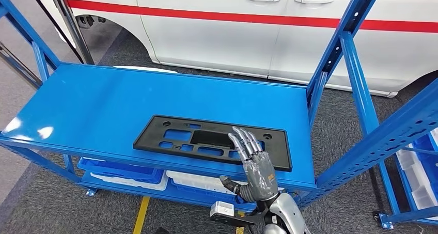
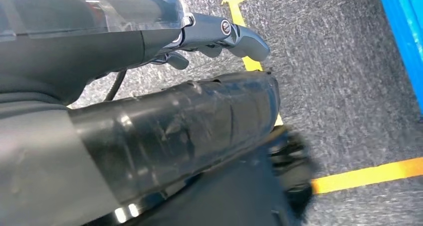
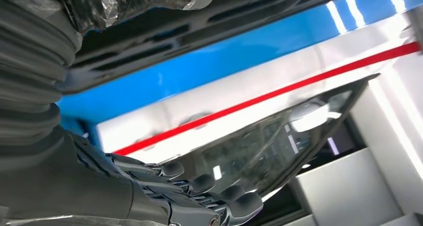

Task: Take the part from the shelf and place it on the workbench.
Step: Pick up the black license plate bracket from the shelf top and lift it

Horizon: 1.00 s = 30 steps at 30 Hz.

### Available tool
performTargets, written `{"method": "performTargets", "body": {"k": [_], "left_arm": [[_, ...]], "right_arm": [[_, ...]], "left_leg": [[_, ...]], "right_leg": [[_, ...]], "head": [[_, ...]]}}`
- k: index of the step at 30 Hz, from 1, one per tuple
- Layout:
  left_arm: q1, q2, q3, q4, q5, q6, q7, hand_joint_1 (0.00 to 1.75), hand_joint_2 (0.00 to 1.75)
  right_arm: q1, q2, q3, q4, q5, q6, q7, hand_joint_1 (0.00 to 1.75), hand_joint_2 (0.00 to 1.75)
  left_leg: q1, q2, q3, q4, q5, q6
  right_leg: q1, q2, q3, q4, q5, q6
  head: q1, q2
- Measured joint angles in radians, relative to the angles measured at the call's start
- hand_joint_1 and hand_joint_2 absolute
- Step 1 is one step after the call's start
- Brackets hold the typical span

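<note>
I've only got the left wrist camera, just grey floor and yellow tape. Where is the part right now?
Observer: The black part lies flat on top of the blue shelf, towards its front right.
Operator: Is the right hand on it?
Observer: The right hand is at the part's right end, fingers stretched out over it. I can't tell whether they touch it.
Operator: Anything behind the shelf?
Observer: A white car with a red stripe stands just behind it.
</note>
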Motion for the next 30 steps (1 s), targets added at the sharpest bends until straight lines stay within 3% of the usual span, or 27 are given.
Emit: {"method": "performTargets", "body": {"k": [2,5,7,10,11,12,13,15,17,22,24,26,27,28,29,30], "left_arm": [[-0.002,0.0,-0.001,0.0,-0.001,0.0,0.0,0.0,0.0],[-0.002,0.0,-0.005,0.0,-0.003,-0.002,0.003,0.0,0.0],[-0.002,-0.001,-0.008,0.0,-0.004,-0.004,0.005,0.0,0.0],[-0.005,-0.002,-0.011,0.0,-0.004,-0.008,0.006,0.0,0.0],[-0.005,-0.002,-0.012,0.0,-0.004,-0.009,0.006,0.0,0.0],[-0.004,-0.002,-0.012,0.0,-0.003,-0.01,0.006,0.0,0.0],[-0.003,-0.002,-0.012,0.0,-0.003,-0.01,0.007,0.0,0.0],[-0.003,-0.003,-0.013,0.0,-0.003,-0.011,0.007,0.0,0.0],[-0.004,-0.002,-0.013,0.0,-0.002,-0.011,0.007,0.0,0.0],[-0.002,-0.001,-0.013,0.0,0.001,-0.011,0.007,0.0,0.0],[-0.001,-0.001,-0.013,0.0,0.001,-0.011,0.007,0.0,0.0],[0.0,-0.001,-0.013,0.0,0.001,-0.01,0.007,0.0,0.0],[0.001,-0.001,-0.013,0.0,0.001,-0.01,0.007,0.0,0.0],[0.002,-0.001,-0.013,0.0,0.001,-0.01,0.007,0.0,0.0],[0.002,0.0,-0.013,0.0,0.001,-0.009,0.007,0.0,0.0],[0.002,0.0,-0.013,0.0,0.001,-0.009,0.007,0.0,0.0]], "right_arm": [[-0.007,-0.012,-0.022,-0.004,0.035,-0.01,0.018,0.0,1.75],[-0.02,-0.033,-0.052,-0.005,0.095,-0.017,0.045,0.0,1.75],[-0.028,-0.05,-0.07,-0.004,0.122,-0.01,0.06,0.0,1.75],[-0.039,-0.076,-0.088,0.003,0.148,0.012,0.078,0.0,1.75],[-0.039,-0.084,-0.091,0.007,0.152,0.017,0.082,0.0,1.75],[-0.039,-0.091,-0.094,0.01,0.155,0.02,0.084,0.0,1.75],[-0.04,-0.097,-0.097,0.013,0.159,0.025,0.088,0.0,1.75],[-0.044,-0.111,-0.101,0.017,0.168,0.043,0.104,0.0,1.75],[-0.049,-0.123,-0.103,0.022,0.176,0.068,0.123,0.0,1.75],[-0.052,-0.155,-0.115,0.036,0.159,0.124,0.144,0.0,1.75],[-0.053,-0.163,-0.12,0.04,0.141,0.143,0.141,0.0,1.75],[-0.052,-0.165,-0.122,0.046,0.121,0.158,0.132,0.0,1.75],[-0.05,-0.165,-0.122,0.049,0.113,0.165,0.128,0.0,1.75],[-0.048,-0.166,-0.122,0.052,0.106,0.169,0.124,0.0,1.75],[-0.047,-0.166,-0.122,0.053,0.102,0.171,0.122,0.0,1.75],[-0.047,-0.166,-0.122,0.054,0.1,0.172,0.12,0.0,1.75]], "left_leg": [[-0.003,0.0,0.049,-0.106,0.036,0.008],[-0.005,-0.001,0.059,-0.132,0.04,0.019],[-0.001,0.0,0.063,-0.141,0.047,0.031],[0.002,0.001,0.063,-0.146,0.051,0.041],[0.002,0.001,0.063,-0.146,0.051,0.041],[0.002,0.001,0.063,-0.145,0.05,0.041],[0.002,0.001,0.063,-0.144,0.049,0.04],[0.003,0.0,0.066,-0.14,0.045,0.035],[0.0,-0.001,0.063,-0.134,0.04,0.026],[0.0,-0.002,0.054,-0.119,0.026,0.001],[0.002,-0.001,0.022,-0.046,-0.021,-0.004],[0.002,-0.001,-0.041,0.088,-0.081,-0.006],[0.002,-0.001,-0.066,0.138,-0.095,-0.006],[0.001,-0.001,-0.076,0.156,-0.089,-0.005],[0.001,-0.001,-0.064,0.127,-0.061,-0.002],[0.001,-0.001,-0.035,0.064,-0.021,0.003]], "right_leg": [[0.004,0.001,0.0,0.003,-0.003,0.007],[0.006,0.001,-0.002,0.002,-0.001,0.021],[0.005,0.0,-0.011,0.027,-0.022,0.03],[-0.003,0.0,-0.086,0.193,-0.11,0.044],[-0.006,0.0,-0.115,0.252,-0.13,0.048],[-0.009,0.0,-0.131,0.281,-0.131,0.051],[-0.012,0.0,-0.128,0.271,-0.112,0.053],[-0.018,-0.002,-0.071,0.146,-0.04,0.054],[-0.017,-0.002,-0.02,0.033,-0.002,0.051],[-0.014,-0.001,-0.012,0.004,0.002,0.027],[-0.015,-0.003,-0.01,0.0,0.004,0.017],[-0.011,-0.004,-0.01,0.001,0.003,0.011],[-0.009,-0.004,-0.01,0.001,0.002,0.009],[-0.007,-0.004,-0.009,0.002,0.001,0.008],[-0.005,-0.003,-0.008,0.003,0.001,0.007],[-0.004,-0.002,-0.005,0.003,-0.001,0.007]], "head": [[0.0,0.0],[0.0,0.0],[0.001,0.0],[0.002,0.0],[0.002,0.0],[0.002,0.0],[0.002,0.0],[0.002,0.0],[0.002,0.0],[0.0,0.0],[0.0,0.0],[0.0,0.0],[0.0,0.0],[0.0,0.0],[0.0,0.0],[0.0,0.0]]}}
